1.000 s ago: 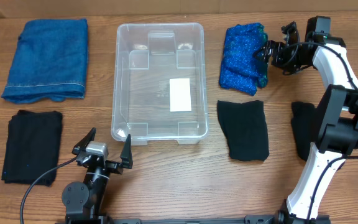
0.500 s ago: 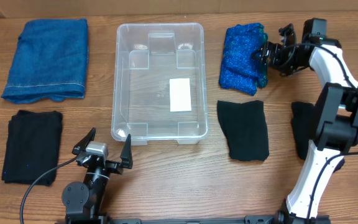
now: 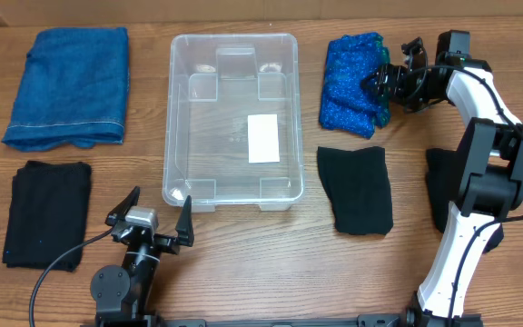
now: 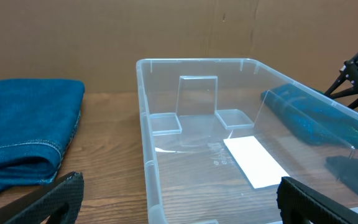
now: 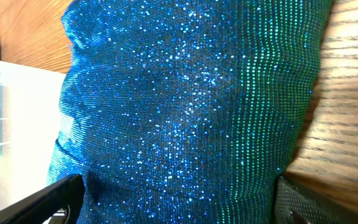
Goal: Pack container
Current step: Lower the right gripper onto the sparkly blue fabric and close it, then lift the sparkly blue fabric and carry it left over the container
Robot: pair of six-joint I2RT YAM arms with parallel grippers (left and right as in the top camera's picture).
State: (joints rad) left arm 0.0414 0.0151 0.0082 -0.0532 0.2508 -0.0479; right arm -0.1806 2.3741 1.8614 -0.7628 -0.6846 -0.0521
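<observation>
The container point(image 3: 232, 38) is a clear rectangular bin standing in the middle of the table, with only a white label point(image 3: 263, 138) on its bottom. In the left wrist view the container point(image 4: 197, 61) takes up the centre and right of the frame and holds nothing. My left gripper point(image 3: 159, 211) hangs open just in front of its near wall, and the fingers point(image 4: 61, 194) are spread wide. My right gripper point(image 3: 382, 76) is open at the right edge of a folded blue sparkly cloth point(image 3: 350, 84). In the right wrist view that cloth point(image 5: 185, 106) lies between the spread fingers point(image 5: 300, 200).
A folded blue towel point(image 3: 66, 86) lies at the back left, with a black cloth point(image 3: 48, 213) in front of it. Another black cloth point(image 3: 355, 189) lies right of the container. A third point(image 3: 441, 182) is partly hidden behind the right arm.
My right gripper has moved left, closer over the sparkly cloth's right edge. The left arm and the container have not moved.
</observation>
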